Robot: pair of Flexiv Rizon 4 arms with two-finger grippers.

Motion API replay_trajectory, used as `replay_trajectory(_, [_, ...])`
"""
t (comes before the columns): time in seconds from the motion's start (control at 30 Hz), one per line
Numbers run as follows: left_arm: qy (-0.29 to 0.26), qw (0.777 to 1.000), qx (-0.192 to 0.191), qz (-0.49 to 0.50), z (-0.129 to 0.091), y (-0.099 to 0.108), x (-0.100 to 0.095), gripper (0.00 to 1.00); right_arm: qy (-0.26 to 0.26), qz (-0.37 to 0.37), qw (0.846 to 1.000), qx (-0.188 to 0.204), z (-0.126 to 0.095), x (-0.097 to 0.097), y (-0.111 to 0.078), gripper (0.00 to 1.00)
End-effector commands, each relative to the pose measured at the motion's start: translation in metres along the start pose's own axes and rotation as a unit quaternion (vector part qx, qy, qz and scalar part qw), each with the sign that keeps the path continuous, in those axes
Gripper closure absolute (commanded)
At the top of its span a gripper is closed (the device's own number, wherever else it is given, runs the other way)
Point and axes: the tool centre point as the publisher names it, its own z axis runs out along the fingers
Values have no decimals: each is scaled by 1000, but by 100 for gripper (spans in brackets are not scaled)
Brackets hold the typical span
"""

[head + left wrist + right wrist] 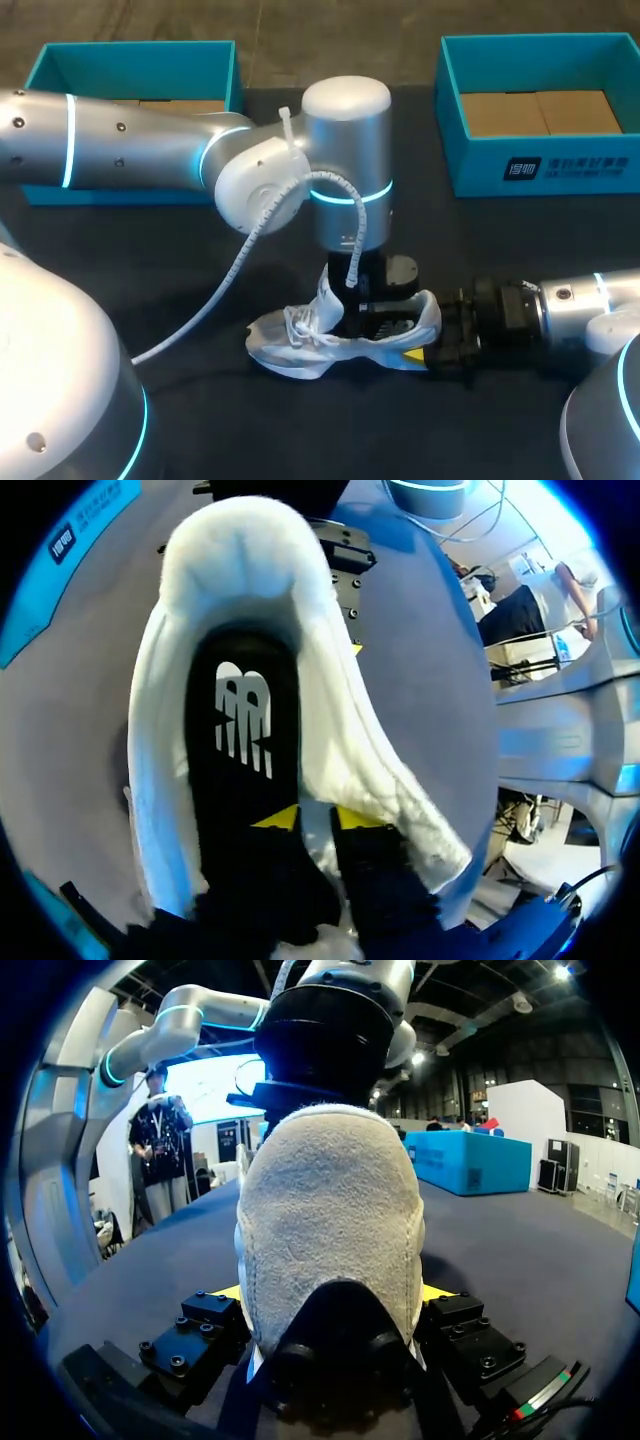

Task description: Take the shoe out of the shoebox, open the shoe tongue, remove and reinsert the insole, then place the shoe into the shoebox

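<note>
Shoe: white, soft-sided sports shoe with laces (295,345), out of the box, lying on the dark desk (520,240) between the two arms, toe toward my left. Both open teal cardboard shoeboxes (560,165) sit at the far edge, well apart from it.

Right gripper (335,1295): clamped on the padded heel from both sides, holding the shoe steady near desk level.

Left gripper (317,818): down inside the shoe opening from above, tips at the black insole with a white logo (240,770). Cannot tell whether it has hold of the insole or anything else.

Handling, judged:
- Shoe looks light; upper and collar are plush and collapse easily. The heel is the firmest place to hold.
- Insole is likely thin and flexible, bending rather than sliding out flat.
- Best taken at an edge and peeled up, with the heel braced against the pull.
</note>
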Motion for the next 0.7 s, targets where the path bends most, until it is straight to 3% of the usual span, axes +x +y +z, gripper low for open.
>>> replay_trajectory(0.03, [-14, 1000, -1, -3, 6, 1, 4, 65, -1, 1, 1000, 1, 1, -1, -1, 100])
replay_trajectory(0.5, [-104, 994, 10, -10, 19, -6, -17, 70, -1, 1, 1000, 1, 1, -1, -1, 100])
replay_trajectory(0.7, [-153, 988, -3, -20, 23, -7, -27, 74, -1, 1, 1000, 1, 1, -1, -1, 100])
